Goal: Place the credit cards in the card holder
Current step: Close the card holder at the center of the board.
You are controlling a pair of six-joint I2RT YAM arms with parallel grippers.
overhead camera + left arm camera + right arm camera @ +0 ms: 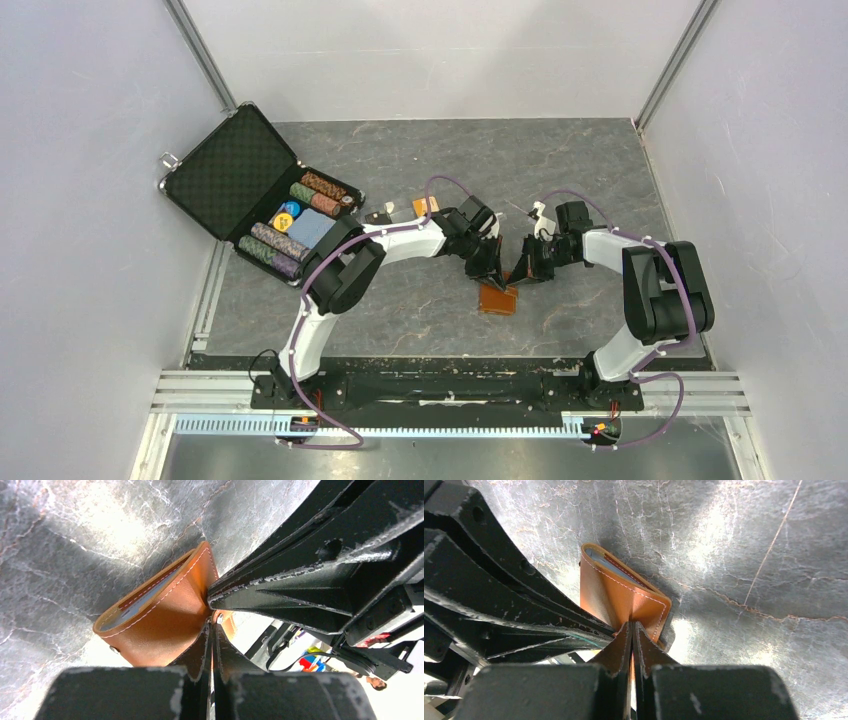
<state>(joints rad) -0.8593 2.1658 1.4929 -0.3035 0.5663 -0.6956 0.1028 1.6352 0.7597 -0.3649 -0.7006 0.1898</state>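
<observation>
Tan card holder [497,299] pinched between the left end effector [211,630] and the right end effector [631,627] in the middle of the worktop [600,180].
The card holder is folded into a narrow V, with pale lining showing in its mouth. The left fingers, at its 11 o'clock, are closed on one leather flap. The right fingers, at its 1 o'clock, are closed on another edge. Farther off at 11 o'clock lies an orange credit card [427,206], and an open briefcase [235,165] sits at 10 o'clock.
</observation>
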